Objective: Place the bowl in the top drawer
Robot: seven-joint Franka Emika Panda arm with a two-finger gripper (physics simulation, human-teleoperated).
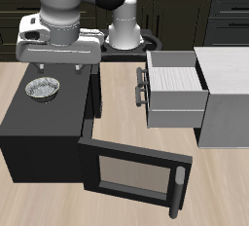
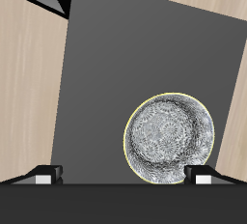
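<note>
The black box's windowed door [image 1: 131, 174] hangs swung open, nearest the table's front edge, with a dark bar handle along its free end. Behind it sits the black box [image 1: 44, 123] itself on the wooden table [image 1: 224, 186], its flat dark top facing up.

The bowl [image 1: 43, 90] rests on that top, toward the box's back part (shiny silver, crinkled speckled inside, upright, mouth up). In the wrist view the bowl [image 2: 173, 138] lies on the dark surface with pale table wood showing past the box's edges.

The claw [image 1: 60, 66] hangs above the box's back edge, just behind and above the bowl, not touching it. Its fingertips [image 2: 44, 177] are spread wide, one at each side of the wrist view, and nothing sits between them; the bowl lies near one fingertip rather than midway.

Beside the box, across a strip of bare table, the top drawer [image 1: 175, 92] is pulled out of its light grey cabinet [image 1: 228, 94]: white ridged inside, grey front, dark bar handle facing the box. Nothing shows inside it.

Farthest back, the robot's white arm [image 1: 73, 6] rises behind the box, with dark background cabinets [image 1: 219, 16] beyond.
</note>
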